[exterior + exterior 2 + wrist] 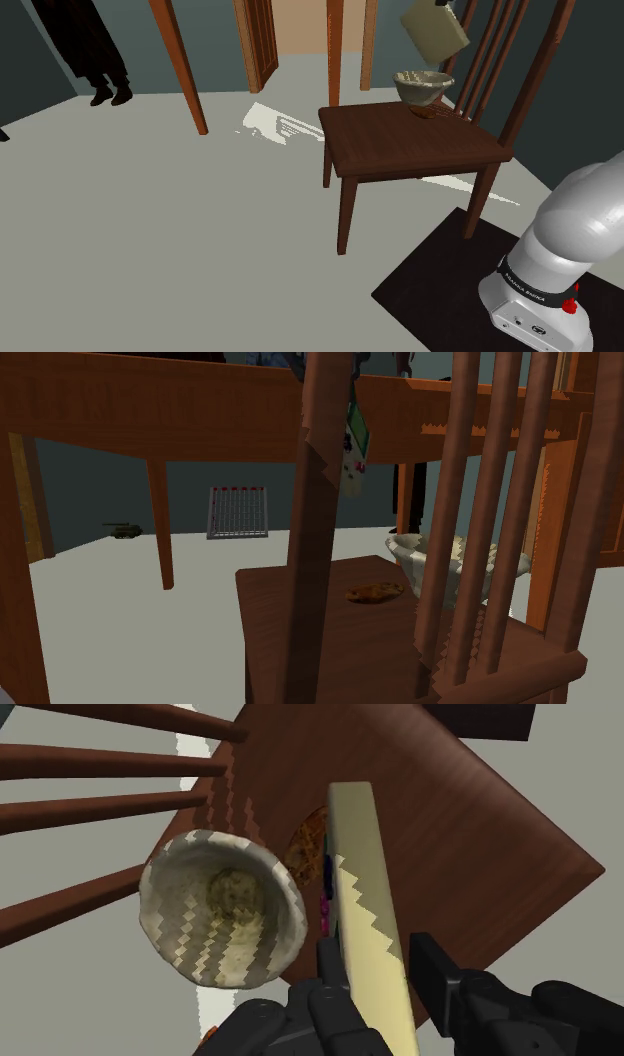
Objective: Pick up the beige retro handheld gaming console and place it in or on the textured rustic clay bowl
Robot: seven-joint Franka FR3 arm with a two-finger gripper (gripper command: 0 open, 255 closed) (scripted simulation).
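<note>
Shoulder view: beige console (435,30), tilted, aloft above the clay bowl (423,87) on the chair seat (410,140).
Second exterior view: console high, bowl lower, apart.
Wrist view: gripper (385,966) fingers clamped on console; bowl beside it, not beneath.
Risk: release here likely clips the rim or misses.
</note>
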